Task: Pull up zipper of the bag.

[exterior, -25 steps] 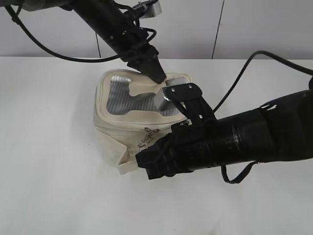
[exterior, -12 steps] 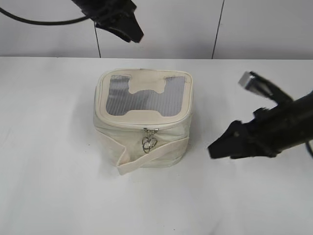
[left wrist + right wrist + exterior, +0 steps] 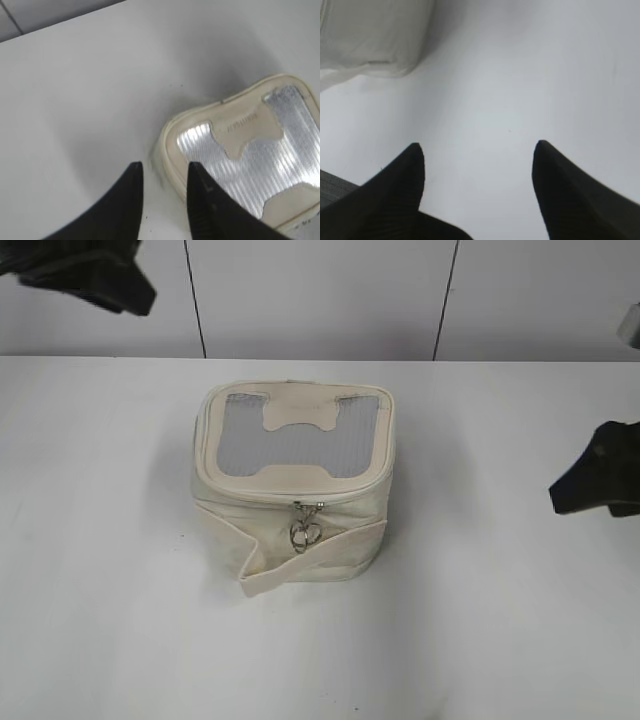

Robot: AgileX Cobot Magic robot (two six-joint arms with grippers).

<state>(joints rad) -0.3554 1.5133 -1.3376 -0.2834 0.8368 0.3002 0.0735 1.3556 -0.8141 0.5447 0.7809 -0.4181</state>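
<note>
The cream boxy bag [image 3: 290, 490] stands on the white table [image 3: 120, 620], its grey mesh lid panel facing up. The cream zipper track [image 3: 290, 498] runs along the lid rim, with the silver slider and ring pull [image 3: 305, 530] hanging at the front. A loose strap band [image 3: 310, 565] wraps the front. My left gripper [image 3: 130, 295] is high at the upper left, away from the bag; in the left wrist view [image 3: 164, 172] it is open and empty above the bag's corner [image 3: 240, 145]. My right gripper [image 3: 575, 485] is at the far right, and the right wrist view [image 3: 477, 152] shows it open and empty, with the bag's side [image 3: 370, 35] at the upper left.
A wall with dark vertical seams [image 3: 445, 300] stands behind the table's back edge.
Both arms have pulled away from the bag: the left one up and to the left, the right one out to the right edge. The bag stands uncovered and has not moved.
</note>
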